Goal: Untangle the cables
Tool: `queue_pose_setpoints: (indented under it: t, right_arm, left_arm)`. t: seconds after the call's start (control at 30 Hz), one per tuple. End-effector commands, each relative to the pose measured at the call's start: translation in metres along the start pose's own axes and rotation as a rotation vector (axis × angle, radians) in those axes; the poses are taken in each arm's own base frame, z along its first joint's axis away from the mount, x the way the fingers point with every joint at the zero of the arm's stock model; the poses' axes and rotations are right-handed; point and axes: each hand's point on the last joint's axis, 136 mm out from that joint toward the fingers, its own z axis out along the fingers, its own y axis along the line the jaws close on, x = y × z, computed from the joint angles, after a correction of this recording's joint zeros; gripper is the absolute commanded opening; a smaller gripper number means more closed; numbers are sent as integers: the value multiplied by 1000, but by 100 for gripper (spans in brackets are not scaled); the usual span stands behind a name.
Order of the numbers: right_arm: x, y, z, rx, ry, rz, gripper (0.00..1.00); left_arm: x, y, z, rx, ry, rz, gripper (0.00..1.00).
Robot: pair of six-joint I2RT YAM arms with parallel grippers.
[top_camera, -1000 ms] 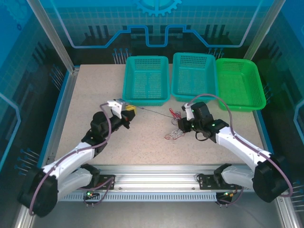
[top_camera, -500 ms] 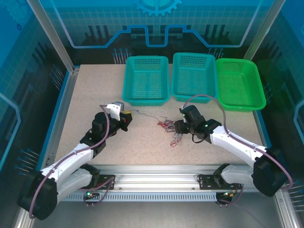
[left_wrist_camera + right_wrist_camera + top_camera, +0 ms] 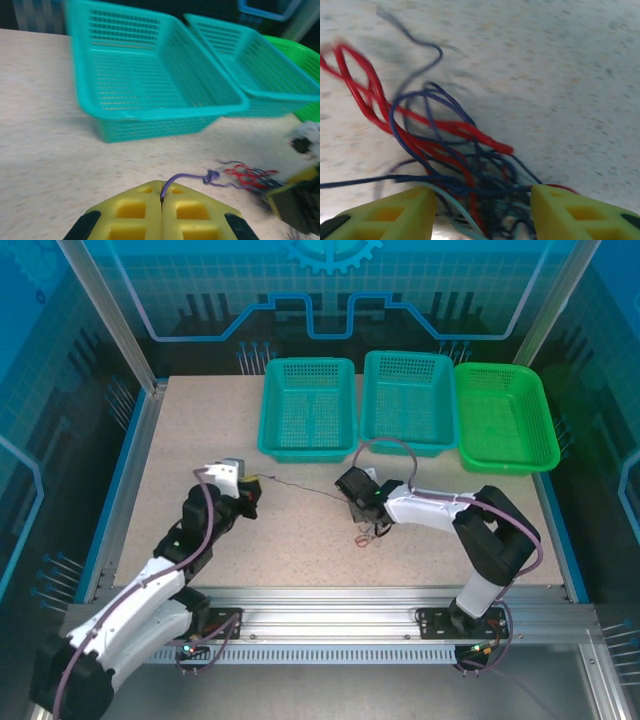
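The left pincer (image 3: 162,200) is pressed together on one dark purple strand. The right pincer (image 3: 482,202) stands spread over the cables (image 3: 371,530), which lie on the bench (image 3: 200,420). A pull now may drag or tighten the knot. Since one second ago, the right pincer has come nearer to the left.

Baskets (image 3: 308,410) along far edge, tabletop (image 3: 290,550) open.

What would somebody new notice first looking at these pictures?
The knot of red and dark blue cables in the middle of the table, with the right end effector open astride it. Next, the left end effector shut on one purple cable stretched toward that knot. A bright green basket stands at the far right edge.
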Motion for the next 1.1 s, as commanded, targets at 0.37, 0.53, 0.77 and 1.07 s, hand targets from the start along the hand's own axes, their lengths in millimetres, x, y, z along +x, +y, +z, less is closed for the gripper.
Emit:
queue_pose_setpoints:
  t: [0.37, 0.53, 0.77, 1.07]
  right_arm:
    - [4, -57, 3, -34, -11, 154, 1]
    - [-23, -33, -30, -218, -126, 43, 0]
    - [-51, -20, -84, -364, -259, -96, 0]
    - [-72, 1, -142, -546, -338, -153, 0]
  left_arm:
    - [25, 74, -16, -212, 64, -299, 0]
    - [39, 69, -10, -163, 79, -298, 31]
    - [7, 25, -12, 68, 9, -232, 51]
    - [21, -125, -7, 563, 77, 309, 59]
